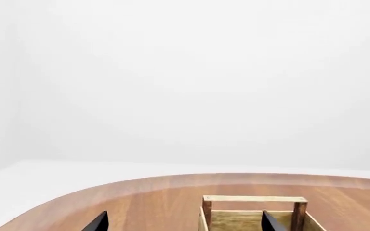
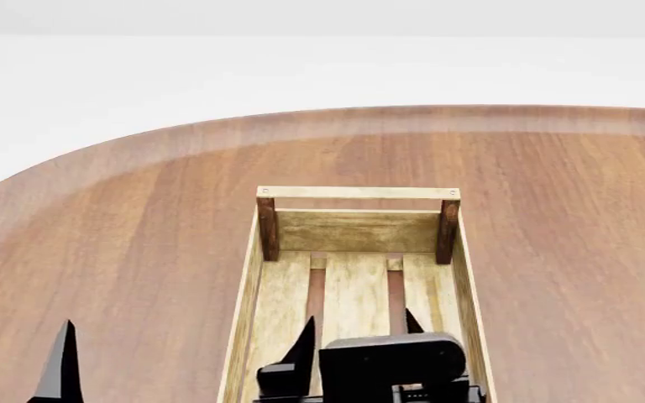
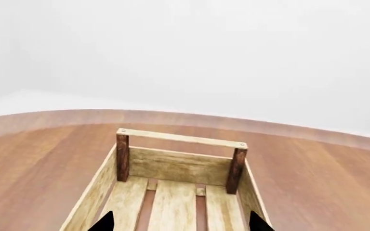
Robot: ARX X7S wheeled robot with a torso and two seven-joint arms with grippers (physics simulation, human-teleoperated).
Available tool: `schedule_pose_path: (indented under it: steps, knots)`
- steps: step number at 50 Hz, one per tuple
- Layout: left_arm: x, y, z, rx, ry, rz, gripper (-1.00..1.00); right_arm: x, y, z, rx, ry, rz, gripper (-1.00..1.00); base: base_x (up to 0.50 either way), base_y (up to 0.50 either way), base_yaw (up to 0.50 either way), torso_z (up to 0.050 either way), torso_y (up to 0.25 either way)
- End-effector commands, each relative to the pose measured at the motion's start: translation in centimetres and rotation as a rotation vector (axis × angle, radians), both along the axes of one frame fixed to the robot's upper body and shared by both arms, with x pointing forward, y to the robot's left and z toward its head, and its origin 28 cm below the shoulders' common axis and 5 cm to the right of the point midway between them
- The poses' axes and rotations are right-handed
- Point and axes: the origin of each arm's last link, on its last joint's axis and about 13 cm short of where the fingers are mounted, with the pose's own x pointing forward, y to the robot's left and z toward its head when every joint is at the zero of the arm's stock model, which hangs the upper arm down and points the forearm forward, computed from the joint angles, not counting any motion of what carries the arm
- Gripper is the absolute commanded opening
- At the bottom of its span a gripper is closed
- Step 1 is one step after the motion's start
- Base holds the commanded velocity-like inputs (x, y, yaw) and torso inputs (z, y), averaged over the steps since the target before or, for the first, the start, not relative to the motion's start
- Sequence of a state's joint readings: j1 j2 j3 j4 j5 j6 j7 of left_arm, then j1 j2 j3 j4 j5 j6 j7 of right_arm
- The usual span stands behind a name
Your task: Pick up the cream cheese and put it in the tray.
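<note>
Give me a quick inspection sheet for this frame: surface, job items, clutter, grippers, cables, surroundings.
Surface: round-edged wooden table, bare where visible.
Job's things: tray upright mid-table, visible slatted floor holds nothing; cream cheese not seen in any view.
Clutter: nothing seen.
Grippers: right gripper over the tray's near part, jaws apart, nothing between them; left gripper off the tray's left side, jaws apart, nothing held.
Cables: nothing seen.
Surroundings: plain white floor and backdrop.
</note>
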State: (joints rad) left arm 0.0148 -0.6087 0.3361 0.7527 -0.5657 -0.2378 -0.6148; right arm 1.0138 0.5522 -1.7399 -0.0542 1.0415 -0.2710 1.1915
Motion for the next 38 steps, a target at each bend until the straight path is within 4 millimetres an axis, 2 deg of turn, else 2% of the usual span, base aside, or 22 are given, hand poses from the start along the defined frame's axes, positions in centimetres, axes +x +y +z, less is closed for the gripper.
schedule_pose_path:
  steps: [1, 38]
  knots:
    - [-0.9, 0.1, 1.3, -0.012, -0.030, -0.014, 1.00, -1.9, 0.1, 0.9, -0.003, -0.060, -0.004, 1.00, 0.00, 0.00, 0.00, 0.000, 0.000]
    - [-3.5, 0.3, 5.0, -0.073, -0.124, -0.061, 1.00, -6.5, 0.6, 2.3, -0.038, -0.172, 0.008, 1.00, 0.00, 0.00, 0.00, 0.000, 0.000]
